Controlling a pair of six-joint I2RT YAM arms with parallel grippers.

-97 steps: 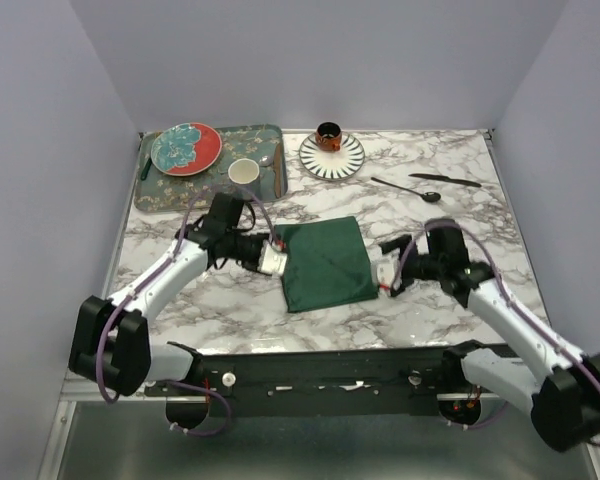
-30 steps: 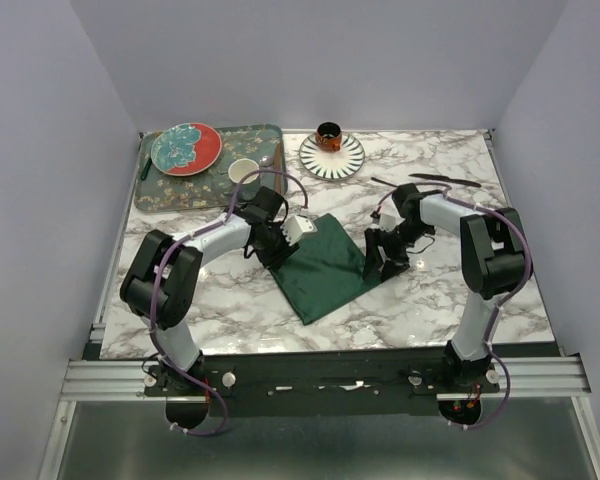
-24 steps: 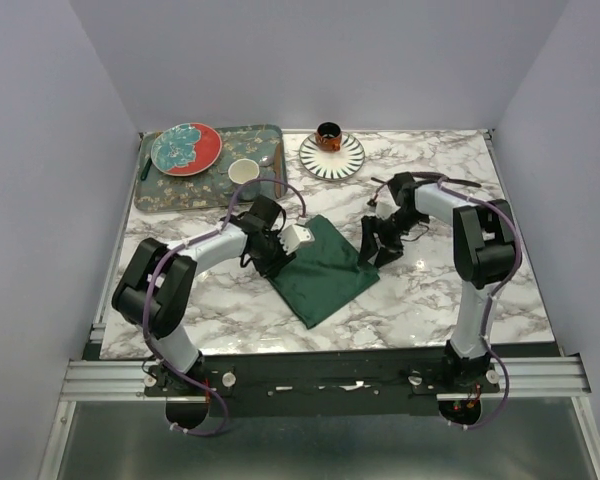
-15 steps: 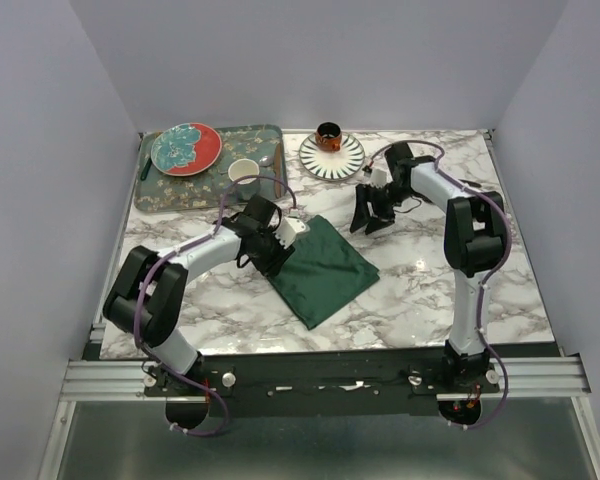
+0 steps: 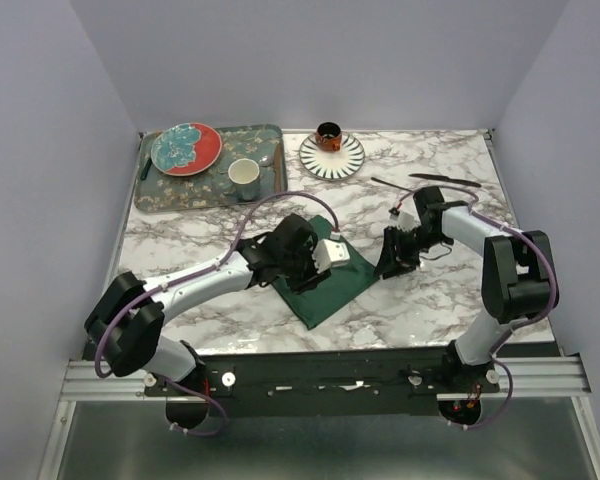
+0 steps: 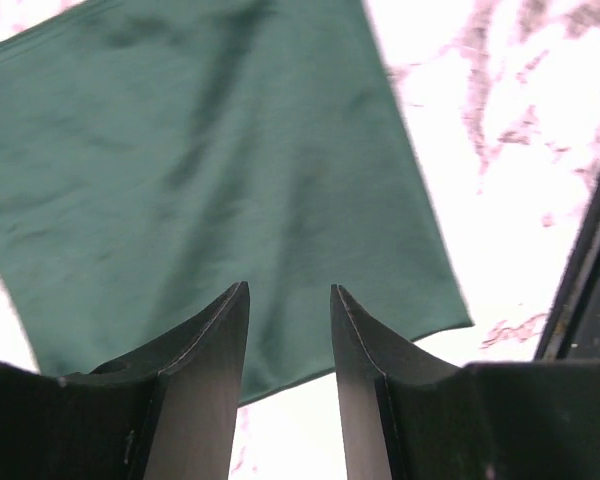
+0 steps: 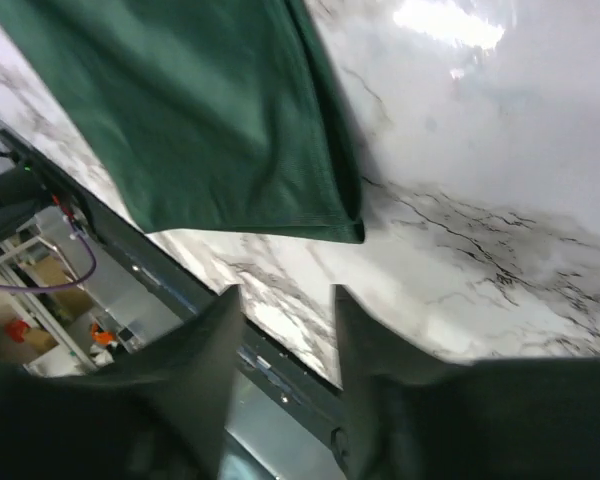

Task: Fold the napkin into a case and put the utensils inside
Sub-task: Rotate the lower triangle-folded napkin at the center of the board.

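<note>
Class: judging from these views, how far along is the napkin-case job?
Done: nothing visible; the napkin lies flat and wide, no narrow pocket yet. In hand: left gripper and right gripper hover open at it, empty. Left: folding, then inserting the utensils, lying far right.

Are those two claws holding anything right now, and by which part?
Nothing. Both the left gripper and right gripper are open and empty, near the napkin.
</note>
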